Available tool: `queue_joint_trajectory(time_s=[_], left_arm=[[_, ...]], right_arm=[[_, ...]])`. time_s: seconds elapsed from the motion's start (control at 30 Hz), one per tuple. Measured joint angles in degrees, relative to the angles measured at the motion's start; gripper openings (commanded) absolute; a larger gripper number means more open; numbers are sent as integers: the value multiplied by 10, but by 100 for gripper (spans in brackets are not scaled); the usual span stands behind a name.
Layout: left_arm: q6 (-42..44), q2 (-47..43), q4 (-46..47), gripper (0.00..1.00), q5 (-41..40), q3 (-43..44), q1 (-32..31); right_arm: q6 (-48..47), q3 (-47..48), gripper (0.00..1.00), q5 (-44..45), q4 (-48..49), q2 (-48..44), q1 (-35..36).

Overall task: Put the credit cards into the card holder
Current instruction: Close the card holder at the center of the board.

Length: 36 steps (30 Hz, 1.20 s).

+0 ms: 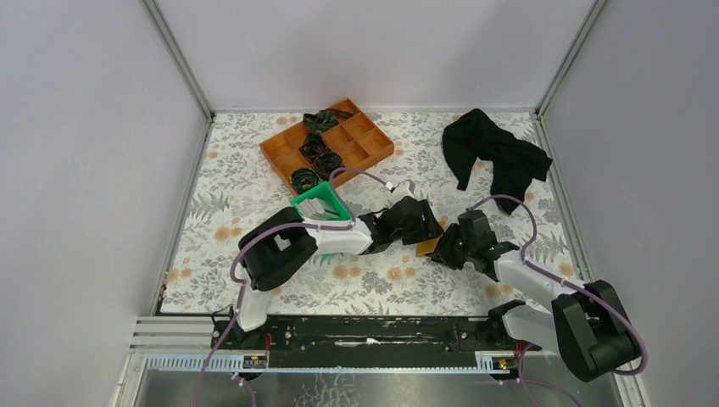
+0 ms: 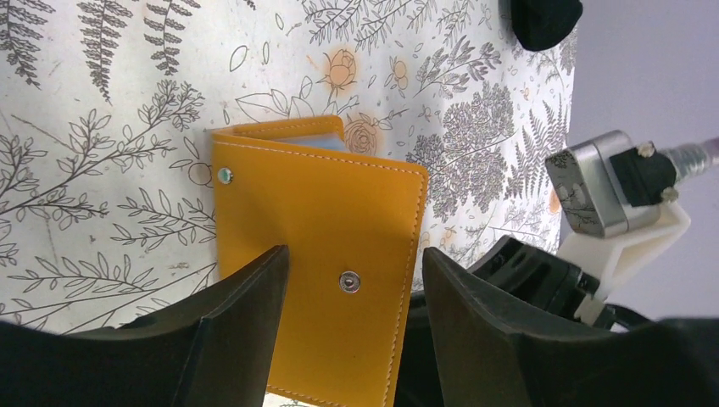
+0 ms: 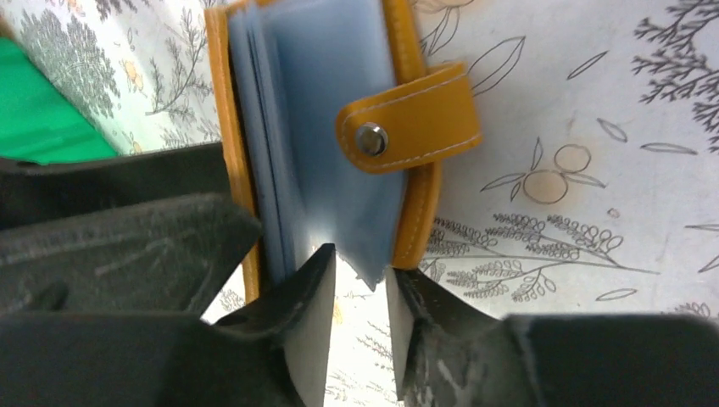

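on the floral table point(image 1: 246, 182), just ahead of the 2 arm bases: the card holder point(image 1: 426, 247), orange, tucked between both tools and mostly hidden from above. seen from the left wrist, outer cover up, snap stud point(image 2: 349, 281) showing, a sliver of pale blue at the far edge. left gripper point(image 2: 354, 254) over that cover with jaws spread wide, 1 fingertip point(image 2: 254, 288) overlapping 1 edge of the leather, the other just beside the opposite edge; nothing visibly pinched, contact with the leather impossible to tell. seen from the right wrist, holder lying open, blue sleeves point(image 3: 331, 127) fanned, snap tab point(image 3: 411, 119) folded across them. right gripper point(image 3: 360, 271) at the near edge of the sleeves, jaws parted by a narrow gap, bright table showing through, 1 sleeve corner pointing into that gap but not clamped. behind the left arm, a green bin point(image 1: 332, 209) with the credit cards point(image 1: 314, 200) as a pale stack inside, too small to count. farther back, an orange compartment tray point(image 1: 366, 146) with dark coiled items, and a black cloth point(image 1: 496, 157) to the right.
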Motion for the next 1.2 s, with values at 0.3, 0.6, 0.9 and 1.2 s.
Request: queue_joint_trajectory(time_s=[0.3, 0.6, 0.9, 1.2], left_arm=[[-29, 9, -38, 66, -9, 24, 0], [-44, 16, -57, 66, -9, 33, -2], [-53, 18, -62, 66, -9, 30, -3], [-61, 5, -36, 67, 2, -1, 5]], right_arm=[[-28, 12, 48, 23, -72, -40, 8], [-55, 31, 50, 75, -154, -80, 9], [-89, 61, 49, 123, -175, -70, 10], [-113, 69, 50, 153, -166, -35, 10]])
